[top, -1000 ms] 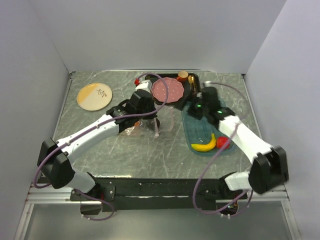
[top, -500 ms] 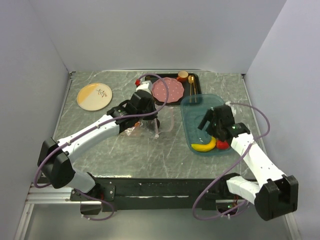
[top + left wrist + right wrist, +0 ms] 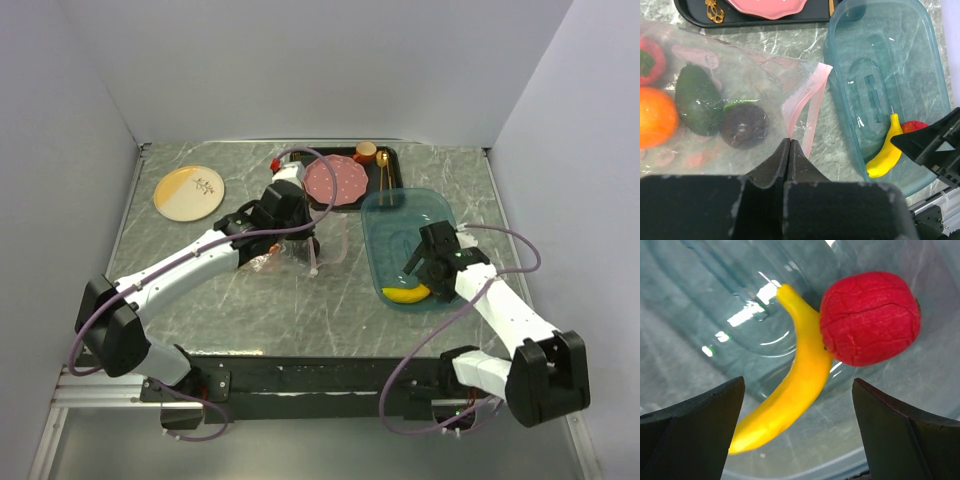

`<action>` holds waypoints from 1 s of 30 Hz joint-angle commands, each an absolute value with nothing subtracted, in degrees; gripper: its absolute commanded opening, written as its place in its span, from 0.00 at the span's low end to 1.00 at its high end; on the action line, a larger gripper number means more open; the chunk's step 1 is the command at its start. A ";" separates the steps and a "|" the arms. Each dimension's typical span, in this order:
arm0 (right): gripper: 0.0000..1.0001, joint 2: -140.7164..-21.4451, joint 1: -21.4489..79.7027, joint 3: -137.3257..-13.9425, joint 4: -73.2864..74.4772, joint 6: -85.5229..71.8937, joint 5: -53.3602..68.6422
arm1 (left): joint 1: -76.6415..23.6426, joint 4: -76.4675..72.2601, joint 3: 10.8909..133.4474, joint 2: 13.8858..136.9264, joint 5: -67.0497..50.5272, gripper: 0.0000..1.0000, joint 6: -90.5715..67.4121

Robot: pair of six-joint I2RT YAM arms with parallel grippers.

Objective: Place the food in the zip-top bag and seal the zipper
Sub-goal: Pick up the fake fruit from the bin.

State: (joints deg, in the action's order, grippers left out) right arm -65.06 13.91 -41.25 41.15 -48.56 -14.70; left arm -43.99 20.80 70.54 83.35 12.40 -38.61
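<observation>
The zip-top bag (image 3: 740,65) lies crinkled on the marble, holding an orange (image 3: 655,117), a dark green piece (image 3: 697,100), a dark purple one (image 3: 744,125) and a red one (image 3: 650,57). My left gripper (image 3: 790,142) is shut on the bag's edge at the near end of the pink zipper (image 3: 810,105). From above, the left gripper (image 3: 296,238) sits over the bag (image 3: 300,255). A yellow banana (image 3: 790,400) and a red fruit (image 3: 870,317) lie touching in the blue tray (image 3: 400,210). My right gripper (image 3: 797,385) hangs open just above them, its fingers either side of the banana (image 3: 405,293).
A black tray at the back holds a pink dotted plate (image 3: 336,181), gold cutlery (image 3: 383,170) and a small orange cup (image 3: 366,151). A beige and orange plate (image 3: 189,192) lies at the back left. Grey walls close in on three sides.
My right arm has swung from the far end of the blue tray to its near end and now hovers over the banana, still open. The left arm has not moved.
</observation>
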 commanded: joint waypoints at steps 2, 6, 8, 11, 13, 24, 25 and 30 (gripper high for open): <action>0.94 -68.46 13.36 -41.22 37.18 -49.83 -15.47 | -43.42 18.46 70.40 81.83 12.92 0.01 -38.06; 0.92 -70.57 13.36 -40.26 33.59 -49.75 -15.29 | -43.16 17.93 70.14 81.83 12.66 0.01 -37.97; 0.90 -72.33 13.36 -40.52 33.05 -49.48 -15.21 | -43.16 18.19 70.05 81.91 12.57 0.01 -37.88; 0.85 -74.70 13.27 -40.17 30.77 -49.04 -12.58 | -43.07 18.20 69.70 81.74 12.66 0.01 -37.97; 0.85 -75.76 13.27 -39.29 28.75 -49.39 -11.00 | -42.98 17.93 69.52 81.65 12.66 0.01 -38.14; 0.44 -73.92 13.18 -39.81 25.67 -47.73 -10.72 | -42.71 18.46 69.79 81.91 12.39 0.01 -38.23; 0.44 -73.48 13.18 -39.90 25.14 -47.55 -10.55 | -42.71 18.46 69.79 82.00 12.31 0.01 -38.23; 0.43 -69.71 13.27 -41.92 25.05 -46.23 -10.12 | -42.71 18.72 69.87 81.74 12.13 0.01 -37.97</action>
State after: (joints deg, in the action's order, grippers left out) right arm -74.06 13.50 -39.20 27.27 -47.51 -9.98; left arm -42.94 19.97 69.65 83.33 12.29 -38.61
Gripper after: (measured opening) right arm 0.470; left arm 0.013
